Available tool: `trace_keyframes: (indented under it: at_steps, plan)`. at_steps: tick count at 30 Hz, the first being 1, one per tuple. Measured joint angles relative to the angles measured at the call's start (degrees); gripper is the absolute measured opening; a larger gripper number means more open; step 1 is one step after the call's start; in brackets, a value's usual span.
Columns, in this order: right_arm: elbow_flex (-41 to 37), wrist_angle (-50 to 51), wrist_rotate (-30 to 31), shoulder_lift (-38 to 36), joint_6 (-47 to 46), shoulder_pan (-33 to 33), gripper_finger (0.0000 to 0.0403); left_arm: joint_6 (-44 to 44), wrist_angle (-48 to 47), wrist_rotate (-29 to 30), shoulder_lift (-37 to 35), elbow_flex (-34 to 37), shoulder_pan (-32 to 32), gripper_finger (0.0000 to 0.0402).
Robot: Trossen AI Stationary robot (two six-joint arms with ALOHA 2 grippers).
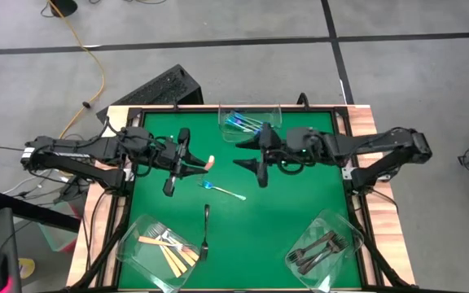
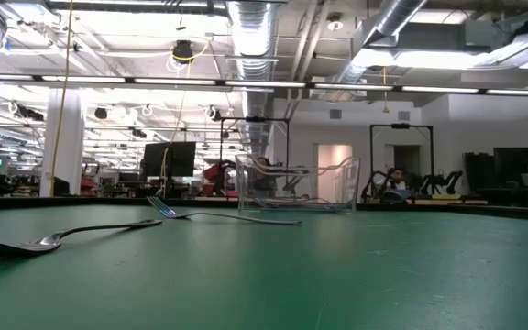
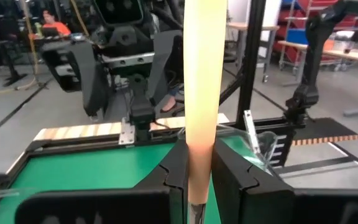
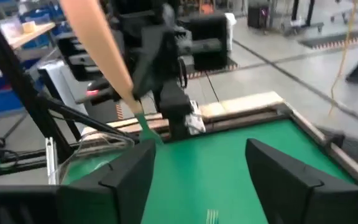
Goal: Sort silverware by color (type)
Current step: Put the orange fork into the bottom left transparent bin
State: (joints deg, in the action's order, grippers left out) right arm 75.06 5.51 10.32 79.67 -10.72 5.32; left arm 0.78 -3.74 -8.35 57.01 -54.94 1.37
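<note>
My table (image 1: 300, 203) is covered in solid green, framed by pale striped wood. The fork (image 3: 202, 93) in my left gripper (image 3: 197, 180) has a cream handle that glows peach. My fingers (image 4: 126, 180) are plain black. On the mat lie a teal-handled fork (image 1: 223, 191) and an all dark grey one (image 1: 206, 232). My clear tubs hold blue-handled forks (image 1: 241, 122), tan ones (image 1: 168, 248) and dark grey ones (image 1: 320, 248).
</note>
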Motion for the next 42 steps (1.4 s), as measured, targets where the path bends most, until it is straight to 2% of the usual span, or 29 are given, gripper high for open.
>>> trace_keyframes:
  at_steps: [5, 10, 24, 36, 42]
  plan:
    - [5.3, 3.5, 3.9, 3.2, 4.9, 1.2, 0.0285, 0.8, 0.2, -1.4, 0.0, 0.0, 0.0, 0.0027]
    - [5.4, 2.5, 7.3, 5.4, 6.1, 1.7, 0.0286, 3.1, 0.4, -1.4, 0.0, 0.0, 0.0, 0.0027]
    - [5.4, -8.2, 7.9, 5.9, 6.1, 0.0, 0.0286, 7.8, 2.6, -2.0, 1.4, 0.0, -0.5, 0.0027]
    - [5.4, -7.4, 7.5, 5.9, 6.2, 1.1, 0.0286, 7.6, 4.8, -7.0, 2.3, 0.0, -6.3, 0.0027]
    - [5.4, -7.9, 5.0, 5.9, 6.2, 1.5, 0.0286, 7.2, 5.0, -8.0, 4.0, 0.0, -6.6, 0.0027]
